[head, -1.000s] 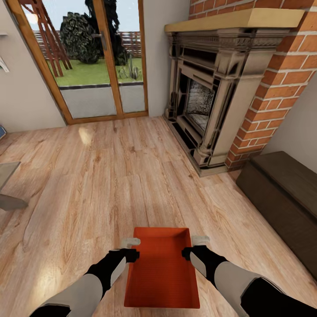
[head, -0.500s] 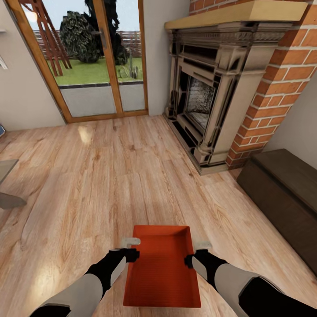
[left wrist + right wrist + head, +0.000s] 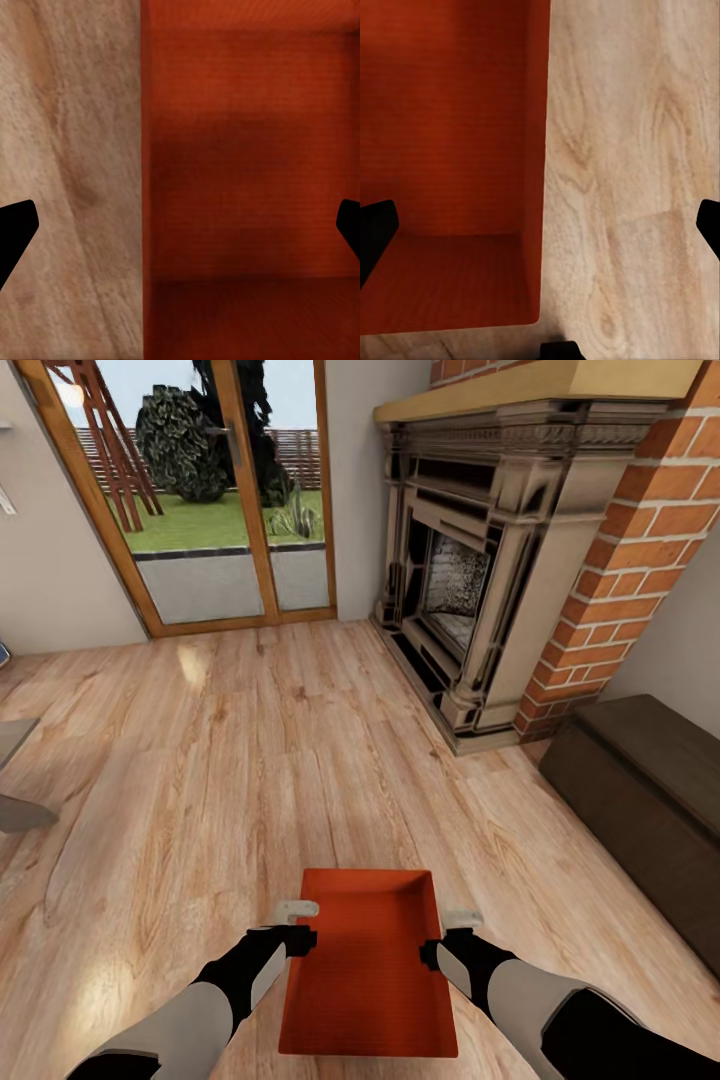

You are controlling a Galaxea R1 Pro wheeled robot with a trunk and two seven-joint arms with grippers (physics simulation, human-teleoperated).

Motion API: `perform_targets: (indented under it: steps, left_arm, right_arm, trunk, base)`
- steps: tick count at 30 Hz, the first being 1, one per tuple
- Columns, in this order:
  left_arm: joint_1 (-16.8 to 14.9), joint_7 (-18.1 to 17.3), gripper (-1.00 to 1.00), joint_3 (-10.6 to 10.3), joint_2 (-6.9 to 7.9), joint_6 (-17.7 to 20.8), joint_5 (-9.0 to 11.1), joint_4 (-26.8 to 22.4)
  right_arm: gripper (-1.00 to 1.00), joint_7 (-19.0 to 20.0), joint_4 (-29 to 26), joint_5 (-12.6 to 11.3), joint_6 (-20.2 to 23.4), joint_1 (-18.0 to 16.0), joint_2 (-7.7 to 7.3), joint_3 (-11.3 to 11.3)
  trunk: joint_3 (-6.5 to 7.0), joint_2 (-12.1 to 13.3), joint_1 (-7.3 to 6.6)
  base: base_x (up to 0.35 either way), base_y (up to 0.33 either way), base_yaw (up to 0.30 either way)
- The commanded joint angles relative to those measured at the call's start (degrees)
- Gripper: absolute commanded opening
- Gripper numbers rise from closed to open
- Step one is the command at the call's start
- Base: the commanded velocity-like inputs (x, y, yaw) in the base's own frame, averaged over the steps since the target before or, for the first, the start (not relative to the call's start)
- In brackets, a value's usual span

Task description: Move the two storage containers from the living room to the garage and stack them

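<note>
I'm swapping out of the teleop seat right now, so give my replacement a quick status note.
Left gripper: open, straddling the left wall of the orange-red storage container.
Right gripper: open, straddling its right wall.
The container sits between both arms over the living room's wood plank floor, near the brick fireplace.
Done: one container reached.
Left: grip it, take it to the garage, fetch the second, stack them.

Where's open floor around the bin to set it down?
Bare wood floor runs from the storage container ahead to the glass doors, bordered by the fireplace. Tighter to the right: dark cabinet. Left gripper and right gripper flank the bin's walls.
</note>
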Motion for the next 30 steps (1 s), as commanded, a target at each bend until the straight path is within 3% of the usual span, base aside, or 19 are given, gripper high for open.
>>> perform_targets:
  steps: [1, 6, 25, 30]
  left_arm:
    - [0.0, 0.2, 1.0, -0.1, 0.0, 0.3, 0.2, -0.1]
    - [0.0, 0.2, 1.0, -0.2, 0.04, 0.3, 0.2, 0.1]
    - [0.0, 0.2, 1.0, -0.2, 0.32, 0.4, 0.3, 1.8]
    - [0.0, 0.2, 1.0, -0.3, 0.42, 0.5, 0.2, 1.8]
  right_arm:
    - [1.0, -0.3, -0.2, -0.4, 0.4, 0.0, -0.01, 0.5]
    - [1.0, -0.3, -0.4, -0.3, 0.3, 0.0, -0.01, 0.5]
    - [1.0, -0.3, -0.4, -0.3, 0.3, 0.0, 0.05, 0.5]
    - [1.0, -0.3, -0.4, -0.3, -0.2, 0.0, 0.07, 0.5]
  trunk:
    - [-0.04, 0.0, -0.01]
    - [-0.04, 0.0, -0.01]
    - [-3.45, -7.6, 4.17]
    - [-3.45, -7.6, 4.17]
  base:
    - [0.0, 0.0, 0.0]
    - [0.0, 0.0, 0.0]
    - [0.0, 0.0, 0.0]
    - [0.0, 0.0, 0.0]
